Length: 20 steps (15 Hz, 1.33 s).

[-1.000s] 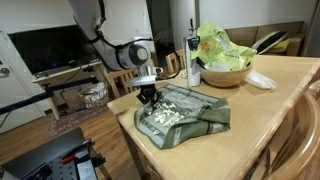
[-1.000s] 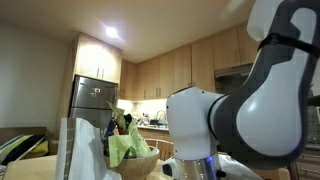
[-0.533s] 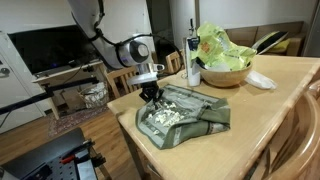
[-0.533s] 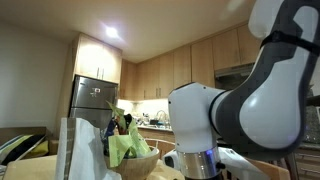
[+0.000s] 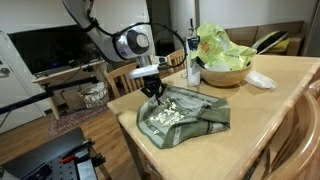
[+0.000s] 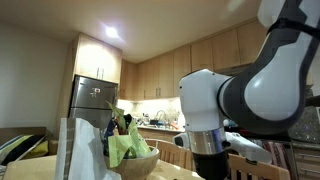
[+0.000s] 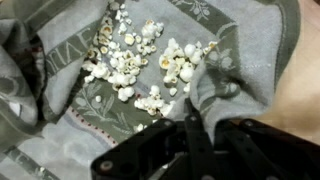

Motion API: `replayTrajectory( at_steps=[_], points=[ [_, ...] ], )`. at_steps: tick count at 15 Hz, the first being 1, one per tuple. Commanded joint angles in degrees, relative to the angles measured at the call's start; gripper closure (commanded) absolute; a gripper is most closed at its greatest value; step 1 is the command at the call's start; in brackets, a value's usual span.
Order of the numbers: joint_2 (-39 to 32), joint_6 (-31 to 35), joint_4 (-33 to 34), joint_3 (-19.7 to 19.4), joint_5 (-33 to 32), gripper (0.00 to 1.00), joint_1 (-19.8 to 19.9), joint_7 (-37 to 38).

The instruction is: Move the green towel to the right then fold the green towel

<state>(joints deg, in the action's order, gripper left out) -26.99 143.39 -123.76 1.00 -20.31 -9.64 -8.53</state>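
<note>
So, you are at the very start of this job, as far as the pictures show. The green towel (image 5: 188, 112) lies open and rumpled on the desk (image 5: 275, 115), near the corner closest to the arm and apart from the wooden bowl (image 5: 226, 73) that stands further back. No layer is turned over another in any deliberate way, so I judge the fold not yet made. I cannot tell from these views whether the shift to the right is done either, but the towel's position at that corner suggests it is not. Both halves of the task seem to be ahead of you.

Your end effector (image 5: 153, 91) is down at the towel's edge on the arm's side. In the wrist view the end effector (image 7: 190, 125) has its jaws drawn almost together with a ridge of cloth puckered up between them, so it looks pinched on the towel's border rather than empty. In an exterior view where the arm fills the picture, the towel is hidden.

The towel itself is soft, olive-green cloth with darker green borders. Its pale panel (image 7: 135, 60) faces up, loose pieces of popcorn scattered in a loose band across the middle. The fabric sits in gentle wrinkles, with the far corner bunched into thicker folds, so expect it to drag and crumple rather than slide flat.
</note>
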Motion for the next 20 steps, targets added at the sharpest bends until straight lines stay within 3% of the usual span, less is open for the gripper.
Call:
replayTrajectory(
  at_steps=[1, 3, 20],
  points=[
    [0.10, -0.17, -0.06, 0.50, -0.29, 0.94, 0.55, 0.18],
    [0.11, -0.06, -0.20, 0.51, -0.29, 0.99, 0.53, 0.18],
    [-2.26, -0.34, 7.42, 1.46, 10.67, 0.99, 8.73, -1.18]
  ],
)
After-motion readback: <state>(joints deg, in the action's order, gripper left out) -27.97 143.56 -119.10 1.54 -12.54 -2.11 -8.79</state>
